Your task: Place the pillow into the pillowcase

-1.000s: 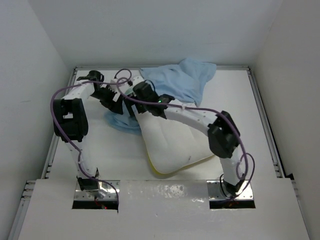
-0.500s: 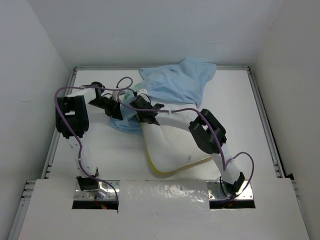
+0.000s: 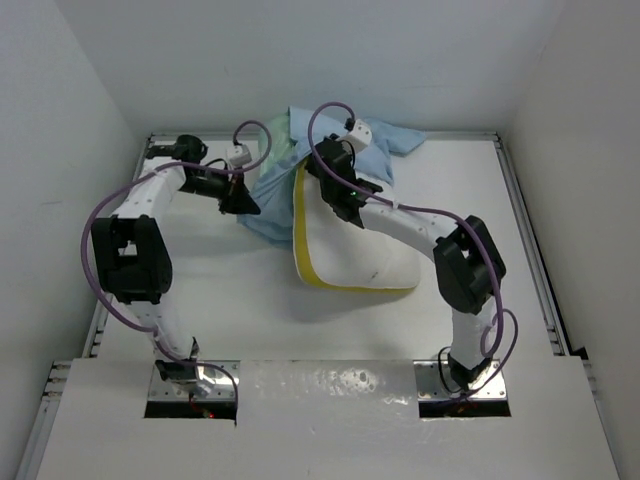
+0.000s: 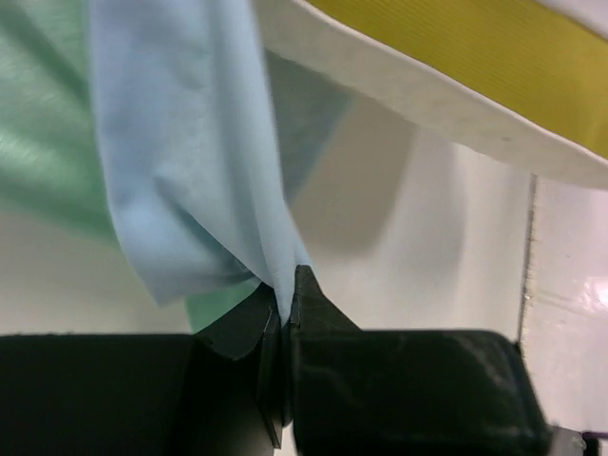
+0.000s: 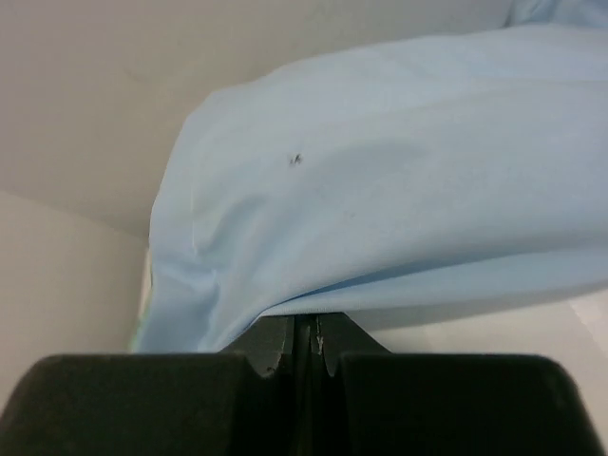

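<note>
The white pillow (image 3: 350, 255) lies mid-table with its yellow-piped edge turned toward the left. The light blue pillowcase (image 3: 275, 195) is bunched over its far end, sea-green inner face showing at the back. My left gripper (image 3: 247, 206) is shut on the case's left edge. In the left wrist view the blue pillowcase (image 4: 190, 171) is pinched in the left gripper (image 4: 285, 296), with the pillow (image 4: 380, 68) above right. My right gripper (image 3: 328, 172) sits over the pillow's far end. In the right wrist view the right gripper (image 5: 309, 337) is shut on the pillowcase (image 5: 380, 190).
White walls close in the table (image 3: 230, 300) on three sides. Metal rails run along its left edge (image 3: 118, 262) and right edge (image 3: 530, 262). Purple cables loop above both arms, one high over the pillowcase (image 3: 322, 112).
Both grippers went from open to shut on the pillowcase. The right arm swung toward the back. The pillow's left edge turned up, and the case now drapes its far end.
</note>
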Action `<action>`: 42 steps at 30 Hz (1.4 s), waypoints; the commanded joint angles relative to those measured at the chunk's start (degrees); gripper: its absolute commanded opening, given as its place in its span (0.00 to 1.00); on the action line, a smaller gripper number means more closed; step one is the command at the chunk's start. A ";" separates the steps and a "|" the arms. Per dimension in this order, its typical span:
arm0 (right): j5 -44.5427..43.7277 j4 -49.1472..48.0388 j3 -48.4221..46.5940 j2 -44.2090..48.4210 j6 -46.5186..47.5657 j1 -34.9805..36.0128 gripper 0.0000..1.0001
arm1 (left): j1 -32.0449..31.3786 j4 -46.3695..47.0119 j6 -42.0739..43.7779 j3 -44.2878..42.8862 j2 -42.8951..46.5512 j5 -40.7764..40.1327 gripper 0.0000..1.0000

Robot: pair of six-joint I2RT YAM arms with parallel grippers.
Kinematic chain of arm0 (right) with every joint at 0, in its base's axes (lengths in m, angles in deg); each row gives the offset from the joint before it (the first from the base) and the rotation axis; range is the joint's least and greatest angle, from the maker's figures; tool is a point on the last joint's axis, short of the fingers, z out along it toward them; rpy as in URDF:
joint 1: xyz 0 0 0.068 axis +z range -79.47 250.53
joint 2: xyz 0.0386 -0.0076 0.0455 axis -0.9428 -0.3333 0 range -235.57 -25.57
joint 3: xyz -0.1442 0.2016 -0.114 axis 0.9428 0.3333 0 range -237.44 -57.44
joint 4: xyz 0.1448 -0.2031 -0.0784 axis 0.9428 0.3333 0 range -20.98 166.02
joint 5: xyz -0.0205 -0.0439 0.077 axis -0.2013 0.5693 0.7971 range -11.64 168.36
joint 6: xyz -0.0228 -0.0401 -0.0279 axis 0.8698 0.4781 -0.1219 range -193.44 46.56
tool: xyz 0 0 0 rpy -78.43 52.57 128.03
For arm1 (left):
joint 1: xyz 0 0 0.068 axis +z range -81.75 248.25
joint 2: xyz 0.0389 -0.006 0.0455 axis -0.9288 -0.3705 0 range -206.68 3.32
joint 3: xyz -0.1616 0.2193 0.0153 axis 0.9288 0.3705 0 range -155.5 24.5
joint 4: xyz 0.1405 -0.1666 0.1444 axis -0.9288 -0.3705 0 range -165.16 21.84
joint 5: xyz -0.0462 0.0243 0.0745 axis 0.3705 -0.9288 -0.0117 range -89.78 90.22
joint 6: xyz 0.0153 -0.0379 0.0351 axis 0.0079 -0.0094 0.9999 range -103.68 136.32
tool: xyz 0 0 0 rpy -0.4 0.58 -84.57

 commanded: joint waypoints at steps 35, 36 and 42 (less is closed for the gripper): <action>32.54 27.36 2.16 15.52 34.51 -8.39 0.13 | -7.47 -12.04 -4.98 -21.51 4.57 -5.52 0.80; 31.50 28.61 3.05 16.66 34.78 -9.26 0.05 | -7.73 -7.77 -4.88 -23.10 3.69 -4.37 0.77; 38.92 20.47 14.03 20.90 28.64 -26.38 0.99 | -19.41 20.65 -24.48 -32.40 -11.23 -27.28 0.79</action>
